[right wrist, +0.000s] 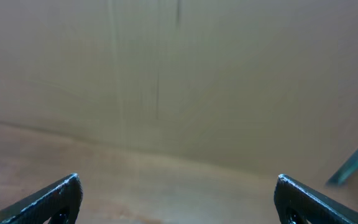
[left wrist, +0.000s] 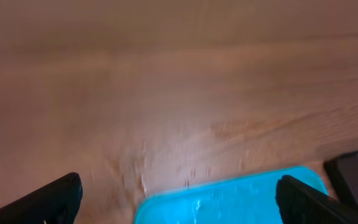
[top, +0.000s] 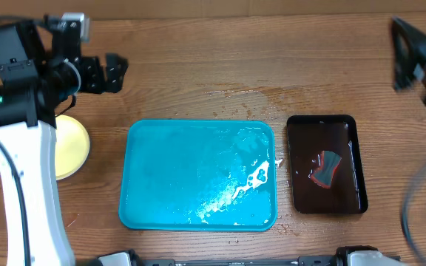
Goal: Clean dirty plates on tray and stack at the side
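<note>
Overhead alone: pale yellow plate (top: pixel 76 144) on tabletop (top: pixel 198 66) just left of wet tray (top: pixel 161 162), partly under left arm (top: pixel 32 185); black tray (top: pixel 305 140) with grey sponge (top: pixel 325 168) just right. Left hand (top: pixel 114 72) spread behind the plate. Right hand (top: pixel 413 52) blurred at far right edge. Left wrist: fingers wide, tray's rear edge below, open wood ahead. Right wrist: fingers wide apart, pale blurred surface beyond.

The turquoise tray (top: pixel 161 177) lies flat at the table's middle, wet, with pale puddles toward its right side. A pale yellow plate (top: pixel 74 146) lies flat left of it, apart, partly hidden.
</note>
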